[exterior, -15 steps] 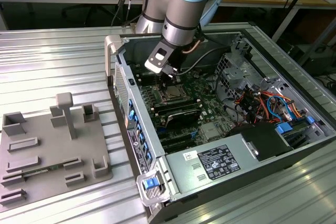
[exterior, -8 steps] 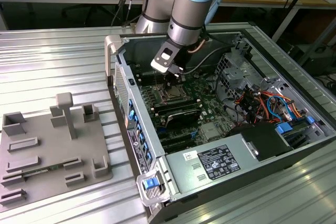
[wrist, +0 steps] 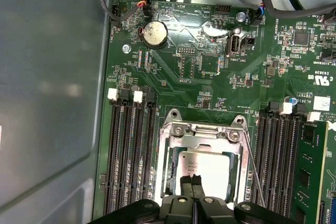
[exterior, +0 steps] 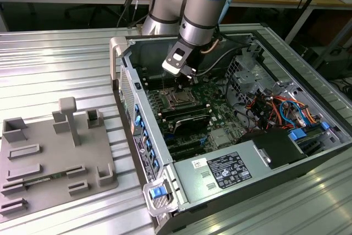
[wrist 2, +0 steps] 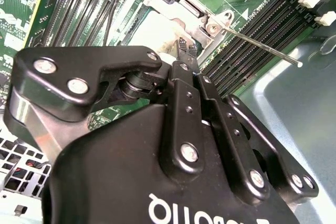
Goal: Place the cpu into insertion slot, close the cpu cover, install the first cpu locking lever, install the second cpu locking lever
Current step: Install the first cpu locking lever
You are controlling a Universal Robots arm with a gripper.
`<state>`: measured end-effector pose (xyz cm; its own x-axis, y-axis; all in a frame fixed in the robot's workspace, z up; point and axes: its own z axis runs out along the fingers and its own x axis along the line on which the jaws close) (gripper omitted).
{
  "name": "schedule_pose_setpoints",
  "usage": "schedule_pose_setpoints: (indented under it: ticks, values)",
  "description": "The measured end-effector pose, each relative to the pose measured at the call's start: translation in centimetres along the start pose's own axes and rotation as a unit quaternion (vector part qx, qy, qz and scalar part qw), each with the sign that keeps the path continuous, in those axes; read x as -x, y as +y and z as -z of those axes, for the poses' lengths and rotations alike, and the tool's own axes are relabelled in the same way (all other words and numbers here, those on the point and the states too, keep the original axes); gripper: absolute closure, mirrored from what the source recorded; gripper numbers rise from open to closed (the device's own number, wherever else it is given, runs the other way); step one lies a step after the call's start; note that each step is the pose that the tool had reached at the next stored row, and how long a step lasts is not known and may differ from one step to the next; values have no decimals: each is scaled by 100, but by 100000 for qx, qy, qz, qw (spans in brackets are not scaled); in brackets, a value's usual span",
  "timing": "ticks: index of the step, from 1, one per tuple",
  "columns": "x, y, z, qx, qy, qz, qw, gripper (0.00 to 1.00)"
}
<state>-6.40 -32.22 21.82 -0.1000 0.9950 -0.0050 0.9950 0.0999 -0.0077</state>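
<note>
Hand (wrist: 193, 181) closed, fingertips (wrist: 187, 183) together above cpu (wrist: 212, 167), cpu lying in insertion slot (wrist: 173, 128)

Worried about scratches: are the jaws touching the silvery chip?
Cannot tell. In the first wrist view the gripper overlaps the cpu, and the tips of its jaws hide any contact or gap.

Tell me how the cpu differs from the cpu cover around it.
The cpu is a solid plate with a plain pale top, while the cpu cover is an open frame with a large square window. The cpu sits inside that window, and the cpu cover borders it. The cpu cover carries screws along one edge; the cpu's top has none. Both are square, silvery metal, and appear to lie flat on the green circuit board.
</note>
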Motion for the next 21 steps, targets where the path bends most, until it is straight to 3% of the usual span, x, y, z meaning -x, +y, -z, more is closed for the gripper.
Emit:
schedule_pose_setpoints:
  ticks: [9,13,16,21]
  values:
    - [1,-1,7,3,-21,14,100000,89]
    - [0,0,43,14,-10,449,99999,89]
    - [1,-1,103,16,-10,490,99999,89]
    - [0,-1,114,22,-1,1078,99994,89]
